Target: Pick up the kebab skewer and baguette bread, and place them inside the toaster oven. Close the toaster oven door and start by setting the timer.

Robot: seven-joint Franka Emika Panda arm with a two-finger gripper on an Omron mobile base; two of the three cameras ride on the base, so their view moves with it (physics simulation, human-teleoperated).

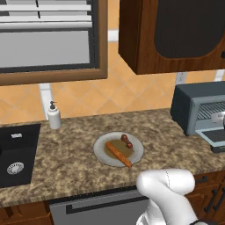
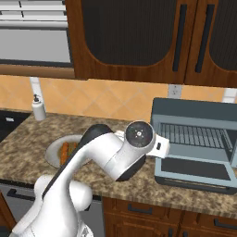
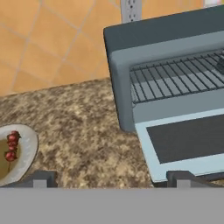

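The toaster oven (image 3: 175,57) stands open on the granite counter, its wire rack (image 3: 179,76) bare and the toaster oven door (image 3: 188,140) folded down flat in front. My gripper (image 3: 109,181) hovers open just before the door's left corner, with nothing between its fingers. To its left lies a grey plate (image 1: 137,154) holding the kebab skewer (image 1: 126,140) and the long orange-brown baguette bread (image 1: 118,155). In the hand view the skewer (image 3: 11,146) lies on the plate's (image 3: 28,153) right part at the left edge. My arm hides the right part of the plate (image 2: 53,149) in the right base view.
A soap dispenser (image 1: 54,115) and a dark sink (image 1: 17,154) sit at the counter's left. Wooden wall cabinets (image 2: 139,37) hang above the oven (image 2: 194,125). A wall outlet (image 3: 131,9) is behind the oven. Drawers and a dishwasher front (image 1: 101,208) lie under the counter edge.
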